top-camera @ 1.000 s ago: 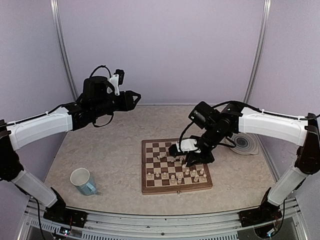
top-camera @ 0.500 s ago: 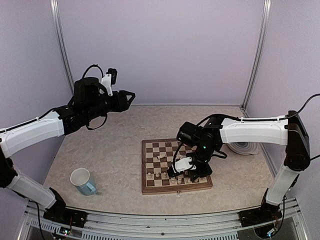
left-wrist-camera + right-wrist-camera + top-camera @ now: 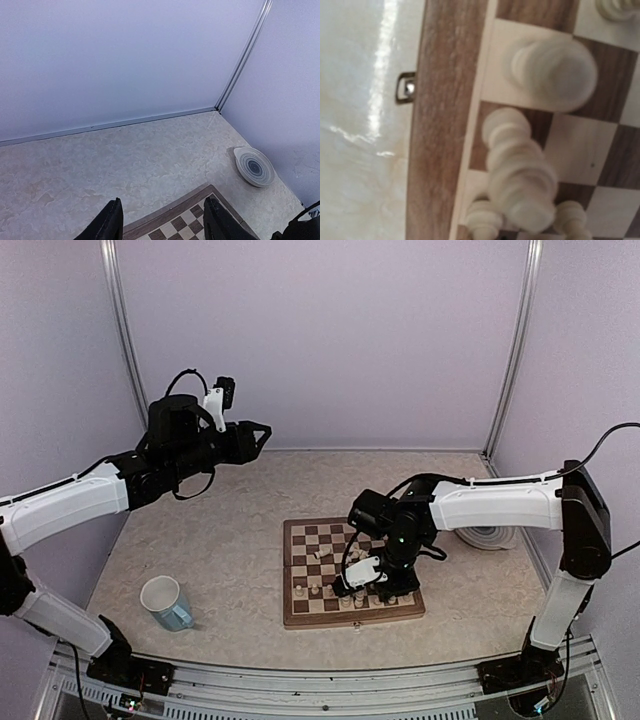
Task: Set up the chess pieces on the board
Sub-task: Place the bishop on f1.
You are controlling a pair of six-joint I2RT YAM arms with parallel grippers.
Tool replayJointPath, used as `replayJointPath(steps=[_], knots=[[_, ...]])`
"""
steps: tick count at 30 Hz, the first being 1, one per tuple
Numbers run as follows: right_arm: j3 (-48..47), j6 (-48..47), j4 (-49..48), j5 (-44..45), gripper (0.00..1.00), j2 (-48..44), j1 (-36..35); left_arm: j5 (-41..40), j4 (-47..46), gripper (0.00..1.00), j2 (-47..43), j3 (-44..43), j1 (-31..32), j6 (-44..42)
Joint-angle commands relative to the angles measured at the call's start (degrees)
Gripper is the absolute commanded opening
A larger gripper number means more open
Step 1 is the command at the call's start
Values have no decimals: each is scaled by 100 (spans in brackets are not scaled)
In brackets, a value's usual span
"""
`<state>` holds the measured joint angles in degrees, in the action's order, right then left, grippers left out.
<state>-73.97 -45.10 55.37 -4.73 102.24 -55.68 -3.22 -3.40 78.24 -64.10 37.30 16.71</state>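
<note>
The board lies right of the table's middle, with several cream chess pieces standing in its two near rows and several more lying further up. My right gripper is down over the front row. Its fingers are hidden in the right wrist view, where a tall piece fills the frame just inside the board's border. That gripper is shut on this piece. My left gripper hangs high over the far left, open and empty, with the board's far corner below it.
A round grey-blue ringed plate sits right of the board near the wall. A light blue cup stands at the near left. The board's metal clasp juts from its front edge.
My right gripper has moved from mid-board down toward the front row, mostly in the first half second. The left arm swung slightly left early on, then stayed still.
</note>
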Motion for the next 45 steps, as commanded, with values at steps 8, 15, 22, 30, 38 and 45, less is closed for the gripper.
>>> replayJointPath(steps=[8, 15, 22, 30, 38, 45], knots=[[-127, 54, -69, -60, 10, 139, -61, 155, -144, 55, 98, 55, -21, 61], [-117, 65, -83, -104, 19, 98, -73, 199, -135, 55, 126, 55, -14, 78], [-109, 107, -134, -173, 25, 60, -92, 224, -105, 55, 169, 31, -12, 83], [-187, 114, -114, -224, 28, -61, -101, 183, 11, 55, 272, -4, 19, 46], [-393, -98, 68, -782, 36, -834, 259, 261, 1371, 56, 737, -359, 212, -334], [-487, 400, -825, -2029, 36, -1261, 1625, 191, 2671, 55, 1793, -971, 878, -944]])
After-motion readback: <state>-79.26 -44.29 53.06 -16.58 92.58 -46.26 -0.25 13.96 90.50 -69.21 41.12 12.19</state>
